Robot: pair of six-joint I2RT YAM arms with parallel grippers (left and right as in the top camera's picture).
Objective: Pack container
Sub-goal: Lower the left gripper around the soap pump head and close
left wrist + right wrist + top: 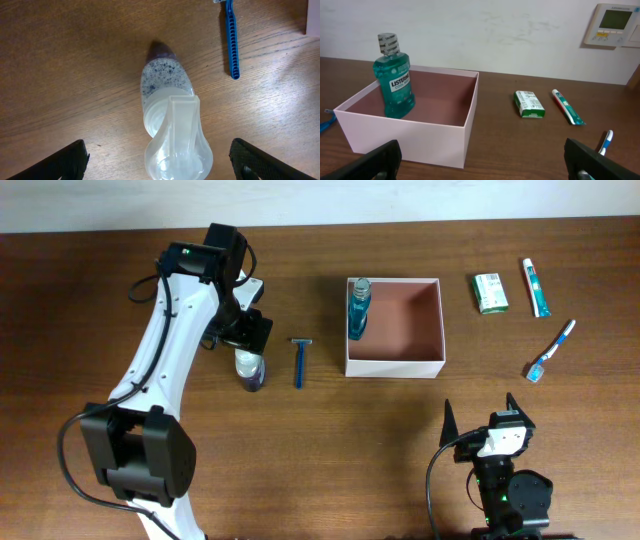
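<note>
The square open-top container, thin white walls outside and pinkish-tan inside, sits near the middle of the brown wooden table, toward its far side. A teal mouthwash bottle with a silver-wrapped cap stands upright by the middle of its left wall.

Left of the container, well apart from it, lies a blue disposable razor. Just beside the razor is a clear pump-top bottle of white, dark-speckled liquid. The left gripper hangs over this bottle with its jaws spread wide, one black finger on each side, and wood showing between the fingers and the bottle, so nothing is gripped.

The right gripper waits at the near edge, facing the open table right of the container, its jaws wide apart and empty.

Right of the container lie a small green-and-white carton, a white toothpaste tube with teal and red ends, and, nearer, a blue-and-white toothbrush.
</note>
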